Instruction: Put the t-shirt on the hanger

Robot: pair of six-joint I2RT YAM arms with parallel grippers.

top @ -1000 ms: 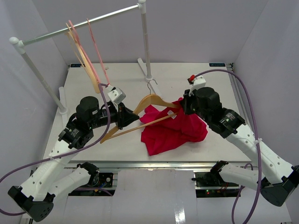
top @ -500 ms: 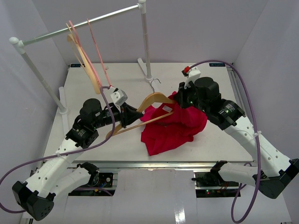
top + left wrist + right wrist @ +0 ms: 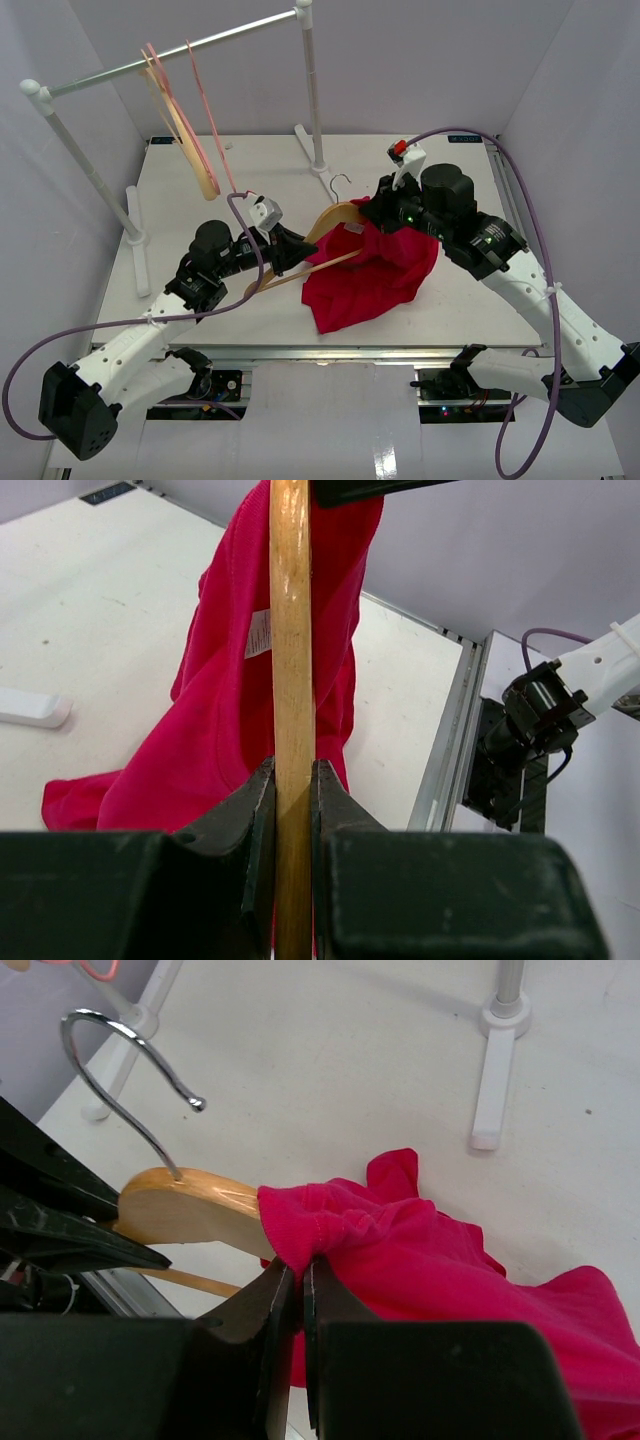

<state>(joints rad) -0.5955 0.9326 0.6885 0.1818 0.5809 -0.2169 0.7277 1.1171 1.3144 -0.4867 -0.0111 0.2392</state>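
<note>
The red t-shirt (image 3: 375,270) hangs bunched over the right arm of the wooden hanger (image 3: 335,218) above the table's middle. My left gripper (image 3: 296,248) is shut on the hanger's left arm and holds it up; the shirt with its white label (image 3: 259,633) hangs behind that arm. My right gripper (image 3: 385,207) is shut on a fold of the t-shirt's edge (image 3: 320,1225) right at the hanger's shoulder (image 3: 190,1208). The silver hook (image 3: 130,1070) points away from the shirt.
A white clothes rail (image 3: 180,52) stands at the back left with thin pink hangers (image 3: 205,110) and a pale thick hanger (image 3: 190,140) on it. Its foot (image 3: 490,1090) lies near the shirt. The table's metal front edge (image 3: 330,352) is close.
</note>
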